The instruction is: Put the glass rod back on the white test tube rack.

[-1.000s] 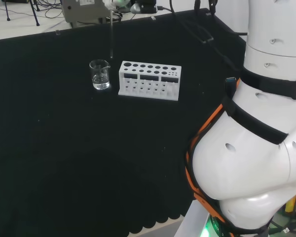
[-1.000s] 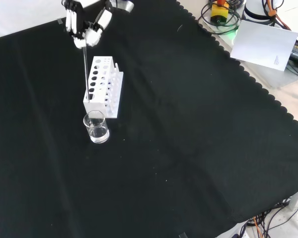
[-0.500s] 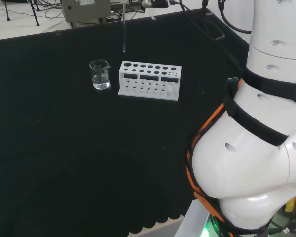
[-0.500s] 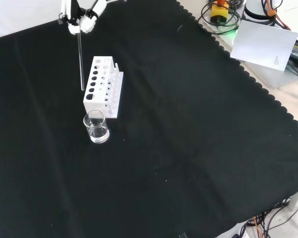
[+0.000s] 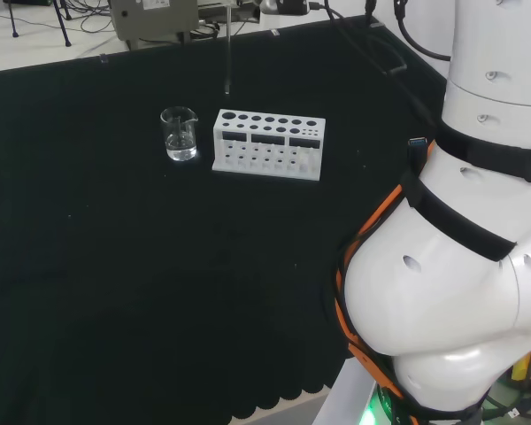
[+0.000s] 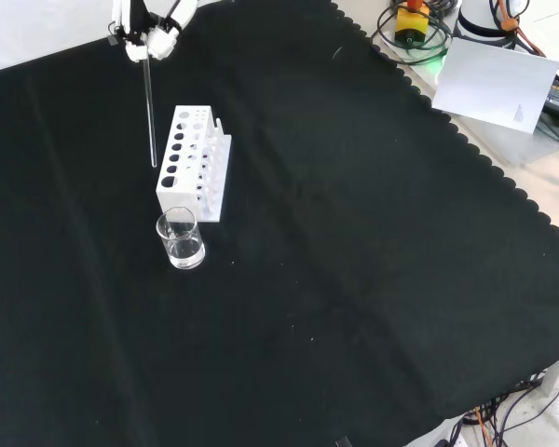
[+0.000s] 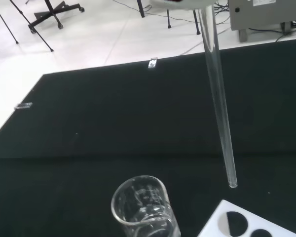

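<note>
the arm (image 5: 460, 221) fills the right of the head view as big white links with black straps and an orange cable, reaching away over the bench (image 6: 354, 279), which is covered in black cloth. in the front view the hand (image 6: 145, 35) sits at the top edge, high over the cloth, its fingers (image 6: 135, 47) pointing down and curled together to pinch the top of the rod (image 6: 150, 112).

the rod hangs straight down from the fingers, nearly upright, clear of everything. its lower end is in the air below the fingers, above the near end of the rack (image 6: 194, 163) and not in any hole. in the head view the rod (image 5: 227, 53) ends above and just behind the rack's left end (image 5: 268, 143). in the wrist view the rod (image 7: 218, 98) runs away from the hand and its tip floats just beyond the rack's corner (image 7: 246, 222).

the rack is white, with rows of round holes on top, standing on the cloth under the fingers. the beaker (image 6: 180, 238) is small and clear; it stands just beside the rack's end, apart from it, farther from the fingers than the rack in the front view. in the head view the beaker (image 5: 179, 134) is to the rack's left. nothing lies between the rod's tip and the rack's holes.
</note>
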